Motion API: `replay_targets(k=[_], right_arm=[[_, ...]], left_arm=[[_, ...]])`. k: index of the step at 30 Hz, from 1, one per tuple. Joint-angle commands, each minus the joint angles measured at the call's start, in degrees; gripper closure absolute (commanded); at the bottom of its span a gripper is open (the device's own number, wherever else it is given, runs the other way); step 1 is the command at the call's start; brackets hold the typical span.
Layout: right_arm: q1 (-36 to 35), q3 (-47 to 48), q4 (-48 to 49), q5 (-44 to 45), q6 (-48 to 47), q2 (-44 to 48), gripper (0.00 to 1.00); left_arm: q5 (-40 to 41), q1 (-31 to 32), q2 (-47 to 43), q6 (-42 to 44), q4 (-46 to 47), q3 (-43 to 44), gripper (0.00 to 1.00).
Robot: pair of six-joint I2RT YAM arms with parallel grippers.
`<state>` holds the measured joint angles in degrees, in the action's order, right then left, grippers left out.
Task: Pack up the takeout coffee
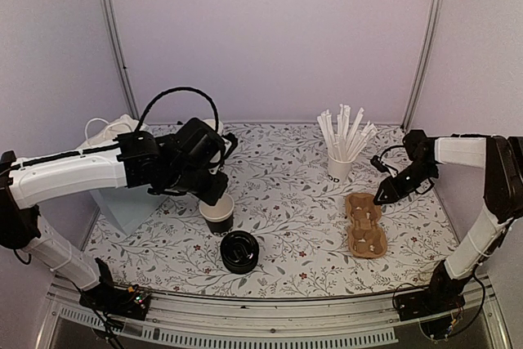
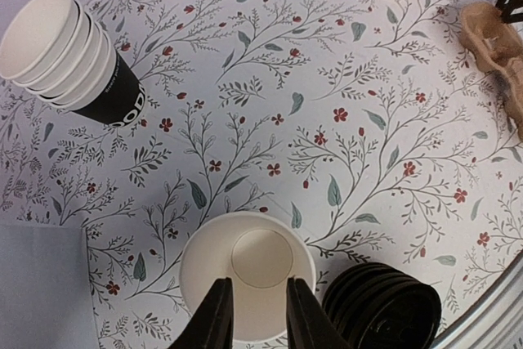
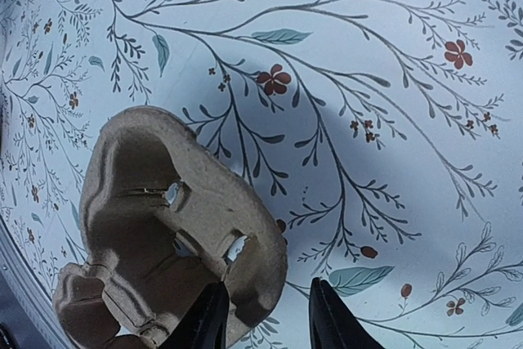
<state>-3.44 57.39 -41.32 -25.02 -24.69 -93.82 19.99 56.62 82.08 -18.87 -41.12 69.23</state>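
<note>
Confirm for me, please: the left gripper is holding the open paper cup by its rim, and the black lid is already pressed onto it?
No. The left gripper is above the paper cup, not holding it, and the black lid is not on it. The left wrist view shows the lid lying on the table beside the open cup.

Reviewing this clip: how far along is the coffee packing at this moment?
Early. Done: one open cup stands apart from the nested stack. In hand: the left end effector has its fingers above that cup, holding nothing; the right end effector straddles an edge of the cardboard cup carrier. Left: the cup has no lid, since the black lids sit beside it, and it is not in the carrier.
</note>
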Motion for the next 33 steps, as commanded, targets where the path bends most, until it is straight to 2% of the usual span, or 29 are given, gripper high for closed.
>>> replay_targets(k=[1, 7, 12, 16, 20, 27, 28, 29, 32, 33], right_arm=[[0.44, 1.24, 0.28, -3.06, 1.55, -1.13, 0.64], [1.83, 1.94, -1.26, -5.92, 1.92, -3.61, 0.64], [3.02, 2.97, -2.73, -8.58, 1.60, -4.91, 0.82], [5.63, 3.49, -3.88, -9.28, 1.34, -4.50, 0.92], [8.98, 5.03, -5.80, -9.05, 0.58, -3.51, 0.93], [19.79, 10.98, -6.38, -5.09, -0.23, -4.08, 0.93], [20.74, 11.63, -6.21, -5.05, 0.01, -4.65, 0.90], [21.42, 12.12, -6.08, -5.16, 0.07, -5.02, 0.83], [21.64, 12.01, -5.89, -6.13, -0.45, -4.54, 0.50], [21.64, 11.58, -5.83, -6.63, -0.67, -2.90, 0.42]], left_arm=[[0.05, -0.62, -1.50, -0.21, 0.87, -0.74, 0.74], [-0.12, -0.63, -0.91, -0.36, 0.87, -1.20, 0.74], [-0.10, -0.53, -0.83, -0.39, 0.87, -1.25, 0.74], [-0.12, -0.62, -0.73, -0.45, 1.02, -1.25, 0.74], [-0.21, -0.60, -0.61, -0.32, 1.22, -1.29, 0.75], [-0.43, -0.55, -0.48, 0.14, 1.49, -0.88, 0.75], [-0.58, -0.59, -0.56, 0.23, 1.49, -0.78, 0.75], [-0.92, -0.57, -0.75, 0.28, 1.50, -0.69, 0.75], [-3.53, -0.47, -1.85, 0.48, 1.29, -0.58, 0.75], [-5.33, -0.40, -2.43, 0.86, 1.00, -0.59, 0.74]])
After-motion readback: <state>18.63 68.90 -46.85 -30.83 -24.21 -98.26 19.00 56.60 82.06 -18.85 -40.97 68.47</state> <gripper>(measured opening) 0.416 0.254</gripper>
